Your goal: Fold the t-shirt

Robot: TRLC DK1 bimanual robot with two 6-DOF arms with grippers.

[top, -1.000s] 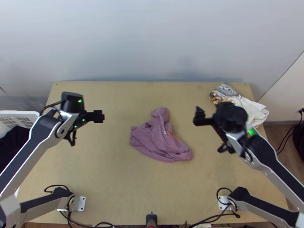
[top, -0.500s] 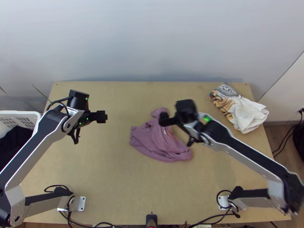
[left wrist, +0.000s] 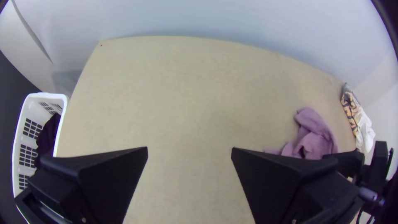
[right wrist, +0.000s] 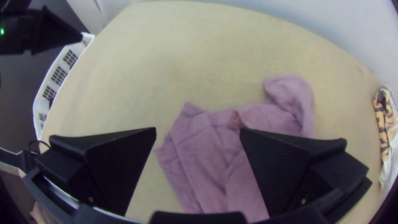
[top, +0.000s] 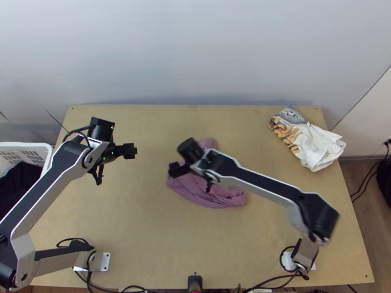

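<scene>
Mauve t-shirt: we see the t-shirt (right wrist: 207,153) bunched and creased near the middle of the tabletop (top: 146,244), one part sticking out toward the wall (top: 195,49).
Done: we count no neat fold; we judge the work barely begun.
Left to do: we reckon it needs spreading flat, then its sides and length folding in.
Right hand: we have it (right wrist: 198,130) above the shirt, released, fingers wide apart.
Left hand: we have it (left wrist: 189,149) off to the shirt's left, also parted and gripping nothing.
Far right corner: we find a white cloth (top: 320,149) with an orange-and-black patterned part, loosely gathered.
Beside the tabletop: we note a white basket (top: 47,151) of dark cloth (top: 19,180) at left, wooden floor (top: 355,183) at right.
</scene>
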